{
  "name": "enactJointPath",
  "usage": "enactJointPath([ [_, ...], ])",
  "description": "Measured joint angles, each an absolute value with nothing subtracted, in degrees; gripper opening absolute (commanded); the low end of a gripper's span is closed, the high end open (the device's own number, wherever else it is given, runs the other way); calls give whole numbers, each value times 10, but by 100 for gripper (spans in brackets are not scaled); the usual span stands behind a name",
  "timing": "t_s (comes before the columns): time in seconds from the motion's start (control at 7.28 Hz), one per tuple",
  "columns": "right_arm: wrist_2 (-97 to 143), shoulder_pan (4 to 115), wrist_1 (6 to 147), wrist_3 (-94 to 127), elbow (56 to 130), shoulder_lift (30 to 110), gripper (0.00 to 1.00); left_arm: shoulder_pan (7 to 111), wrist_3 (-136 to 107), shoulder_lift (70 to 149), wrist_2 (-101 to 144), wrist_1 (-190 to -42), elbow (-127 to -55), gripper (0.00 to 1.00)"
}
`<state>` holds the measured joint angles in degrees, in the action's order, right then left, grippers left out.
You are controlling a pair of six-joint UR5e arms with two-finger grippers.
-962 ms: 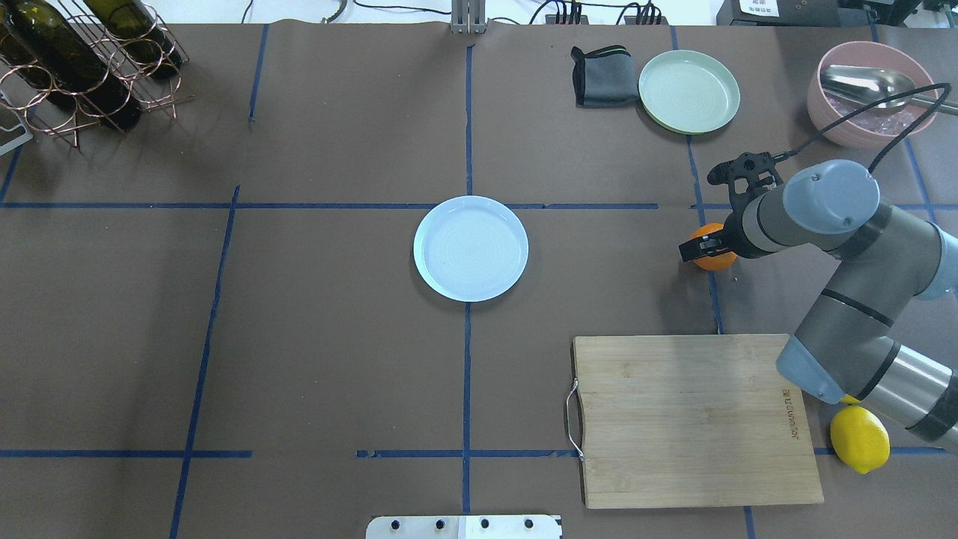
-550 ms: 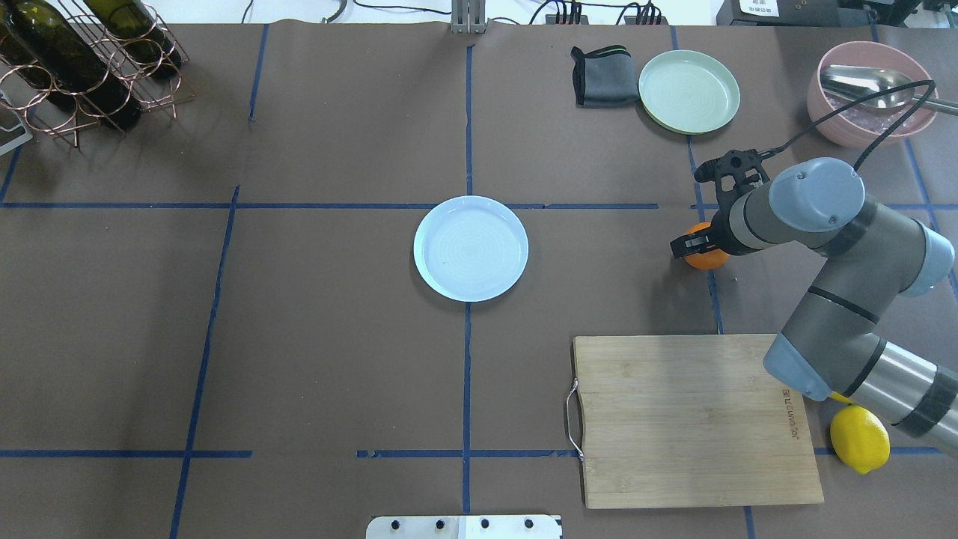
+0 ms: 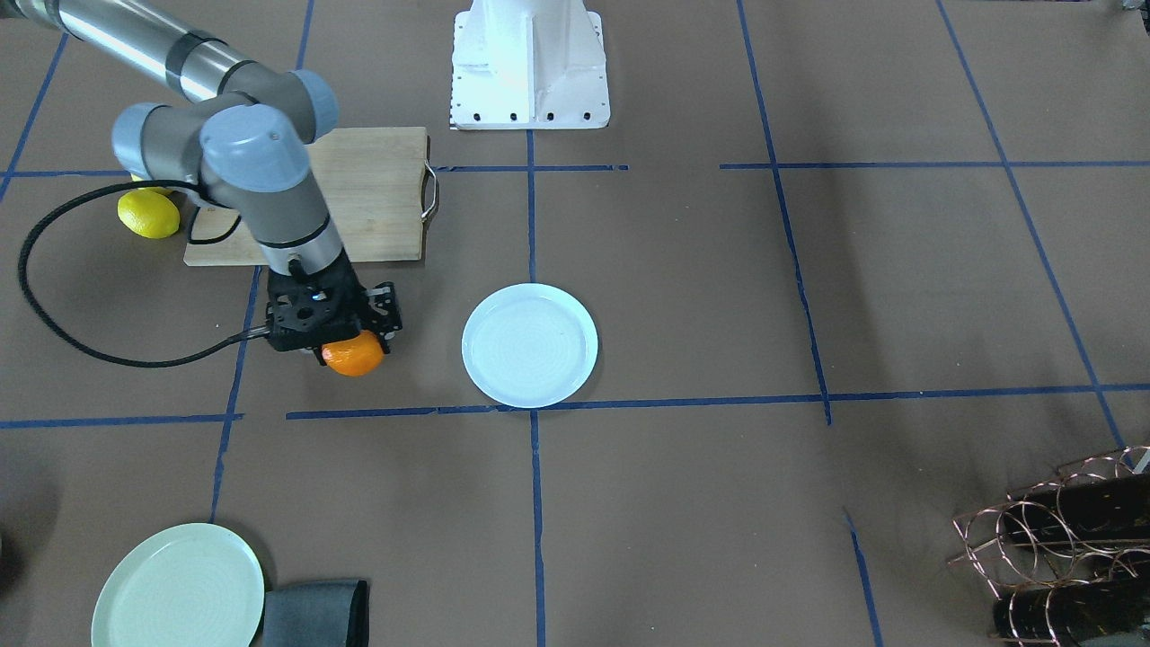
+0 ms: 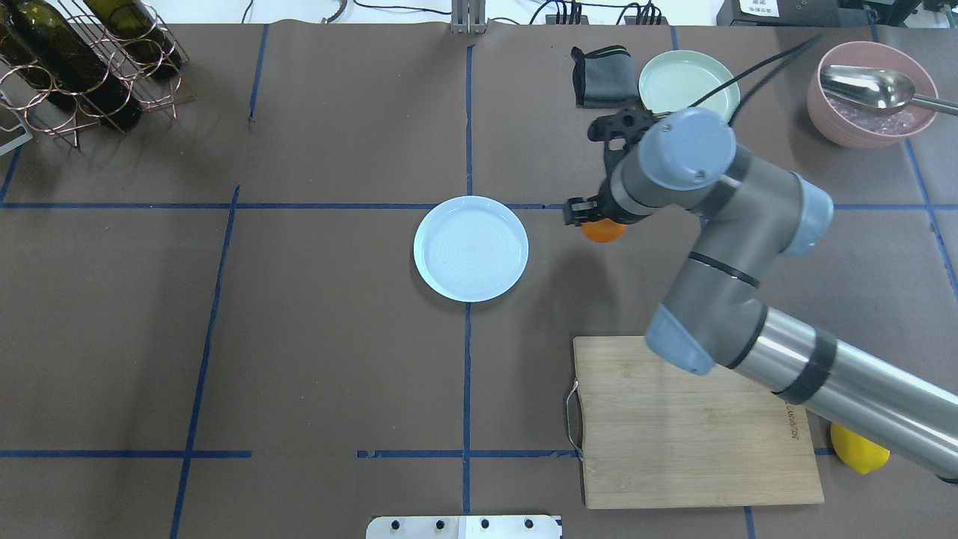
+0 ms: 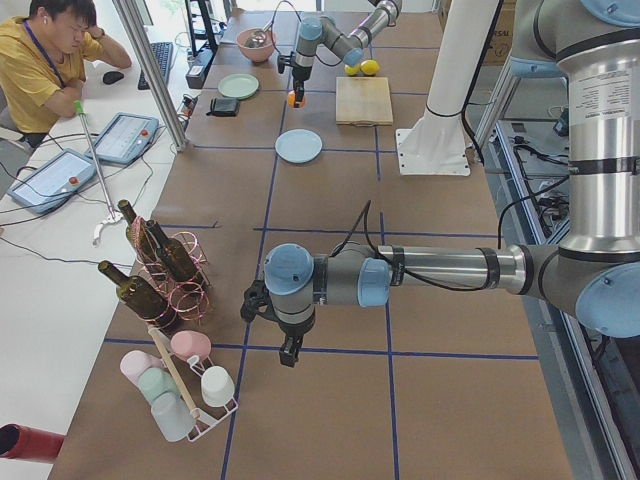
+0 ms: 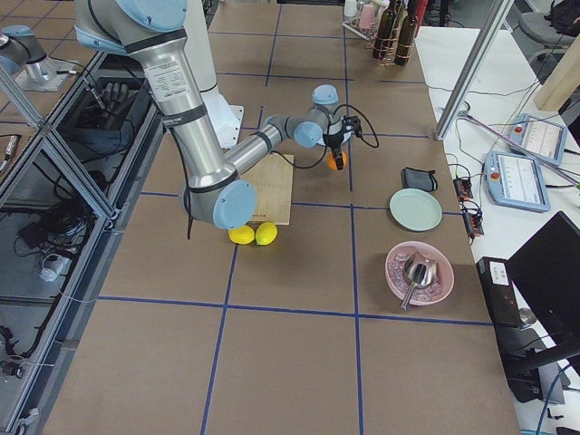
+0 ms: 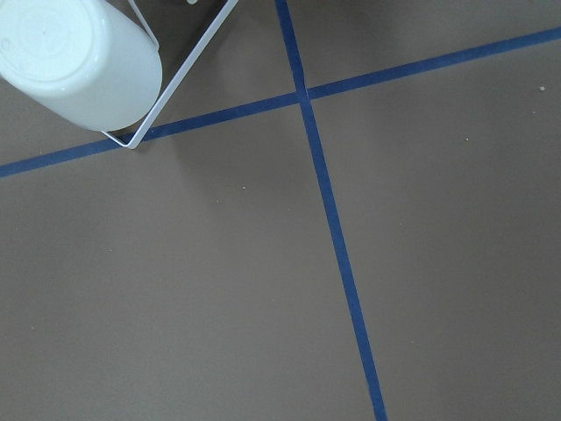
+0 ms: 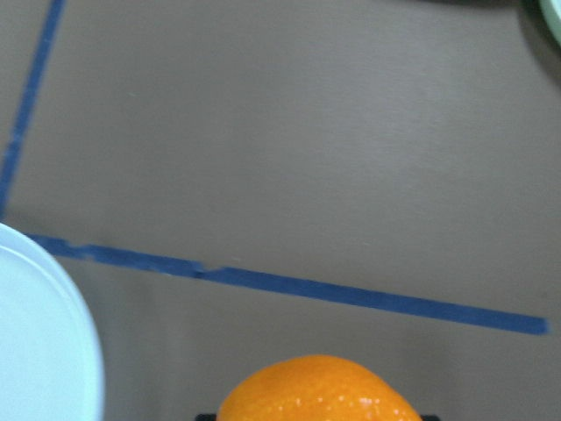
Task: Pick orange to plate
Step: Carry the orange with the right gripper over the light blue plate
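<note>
The orange (image 4: 603, 231) is held off the table in my right gripper (image 4: 596, 223), which is shut on it a short way right of the plate. The pale bluish-white plate (image 4: 471, 248) lies bare at the table's centre. In the front-facing view the orange (image 3: 353, 355) hangs under the black fingers, left of the plate (image 3: 530, 345). The right wrist view shows the orange's top (image 8: 320, 392) at the bottom edge and the plate's rim (image 8: 61, 351) at the lower left. My left gripper (image 5: 287, 352) hovers over bare table far from both; it is open and empty.
Behind the right arm sit a mint-green plate (image 4: 685, 75), a folded grey cloth (image 4: 599, 75) and a pink bowl with a metal spoon (image 4: 872, 93). A wooden cutting board (image 4: 673, 442) and a lemon (image 4: 861, 453) lie near right. A bottle rack (image 4: 82, 60) stands far left.
The right arm has carried the orange leftward and slightly away from the robot, from near the blue tape line at the right toward the plate. The plate has not moved.
</note>
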<state>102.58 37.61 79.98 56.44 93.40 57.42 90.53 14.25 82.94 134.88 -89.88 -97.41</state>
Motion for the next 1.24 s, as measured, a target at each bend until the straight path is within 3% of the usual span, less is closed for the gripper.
enactJointPath([
  [0.41,961,313,875,656,808,401,35,905,142,830,1349,-899,-975,100],
  [0.82,923,277,880,680,732,356,38,905,142,830,1349,-899,-975,100],
  [0.96,917,273,881,682,725,355,46,905,142,830,1349,-899,-976,100],
  [1.24,912,269,881,683,718,355,78,905,142,830,1349,-899,-976,100],
])
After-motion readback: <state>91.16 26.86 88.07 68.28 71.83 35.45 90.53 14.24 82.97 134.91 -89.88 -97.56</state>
